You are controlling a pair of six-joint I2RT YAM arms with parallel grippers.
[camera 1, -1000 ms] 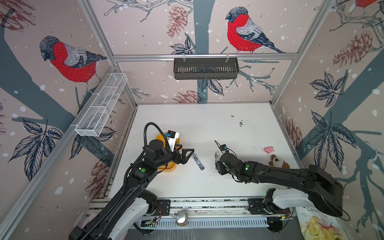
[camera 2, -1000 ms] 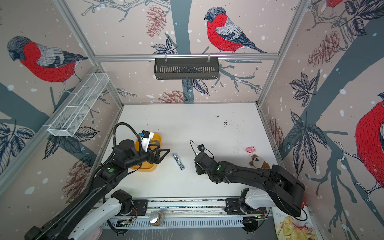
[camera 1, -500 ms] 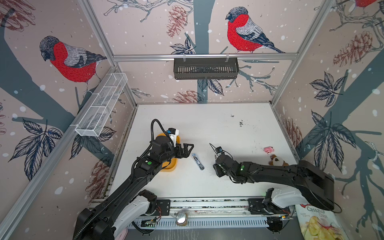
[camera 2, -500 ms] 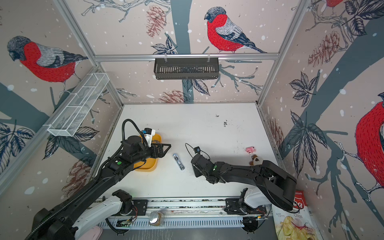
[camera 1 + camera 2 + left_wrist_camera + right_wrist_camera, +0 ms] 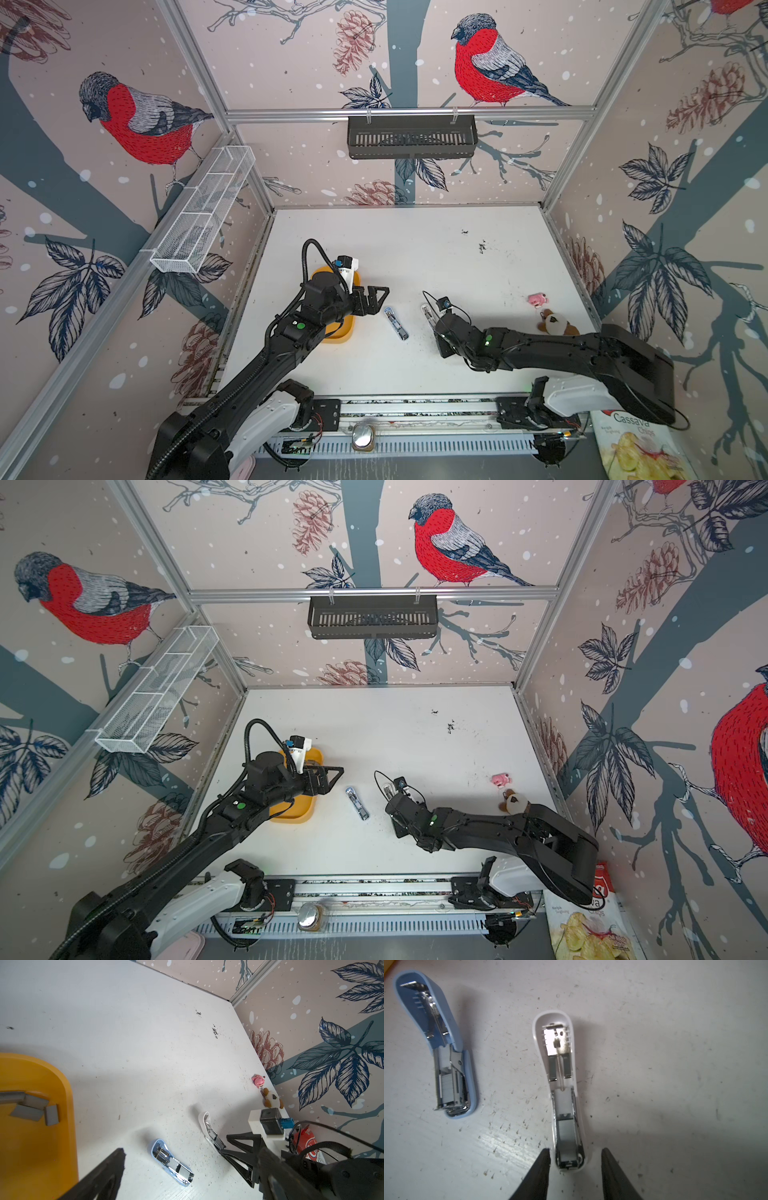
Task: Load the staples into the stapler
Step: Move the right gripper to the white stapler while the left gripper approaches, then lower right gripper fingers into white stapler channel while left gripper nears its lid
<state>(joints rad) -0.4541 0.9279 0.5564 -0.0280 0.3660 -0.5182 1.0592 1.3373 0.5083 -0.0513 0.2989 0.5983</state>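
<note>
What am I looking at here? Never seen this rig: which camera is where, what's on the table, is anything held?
Two black robot arms work over a white table. The two wide pictures look down from overhead and show almost the same view. The two close ones come from a camera on each arm's wrist. Each arm ends in a two-fingered tool.

The left tool hangs open and empty beside the yellow tray, which holds grey staples. A white stapler and a blue stapler lie flipped open. The right tool is open, with its fingers on either side of the white stapler's end and gaps showing, so nothing is held. A pink toy and a plush toy sit near the right wall.
</note>
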